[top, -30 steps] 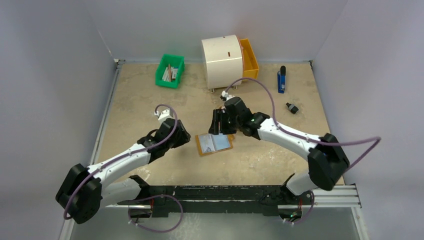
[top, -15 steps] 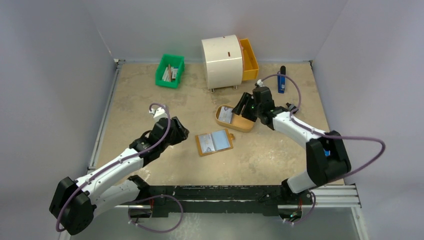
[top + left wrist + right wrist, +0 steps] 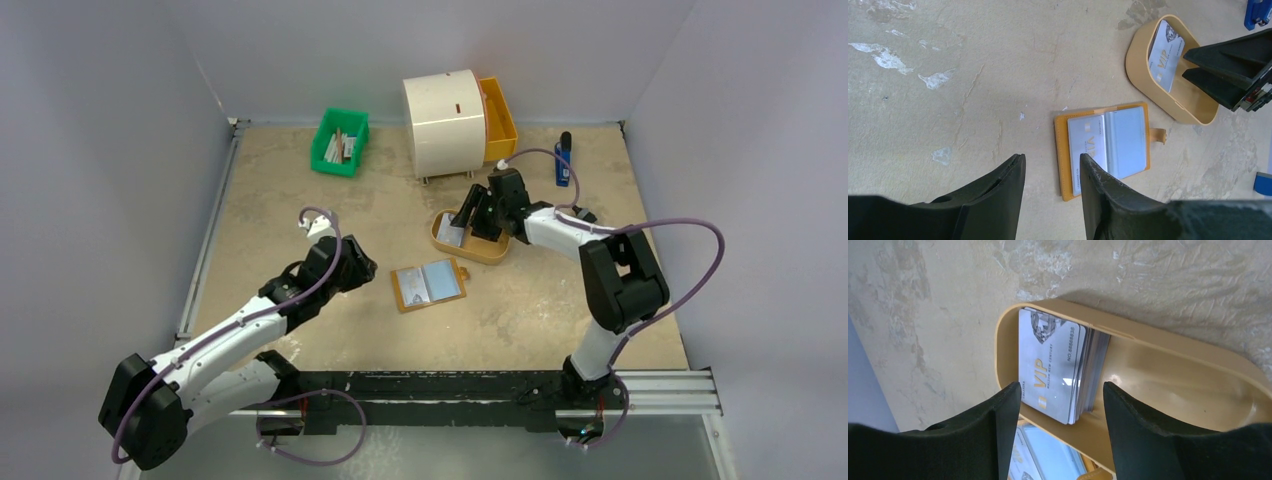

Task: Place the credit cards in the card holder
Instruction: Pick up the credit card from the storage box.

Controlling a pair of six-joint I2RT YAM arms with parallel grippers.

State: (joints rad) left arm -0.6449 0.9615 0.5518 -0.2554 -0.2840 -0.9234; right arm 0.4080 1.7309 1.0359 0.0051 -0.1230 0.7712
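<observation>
Grasp pending — right pincer (image 3: 1060,390) wide, empty, above credit cards (image 3: 1048,365) in tray (image 3: 1173,370); nip top card alone, edgewise — left pincer (image 3: 1050,162) half-open, empty, near card holder (image 3: 1103,145).

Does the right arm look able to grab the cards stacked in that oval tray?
Probably yes. Its open end effector hangs right above the cards, straddling the stack, with nothing between. The tray wall beside the stack may crowd one side.

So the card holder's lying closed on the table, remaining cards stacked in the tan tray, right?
No, the card holder lies open on the table, as the left wrist view shows. The remaining cards are stacked in the tan tray.
</observation>
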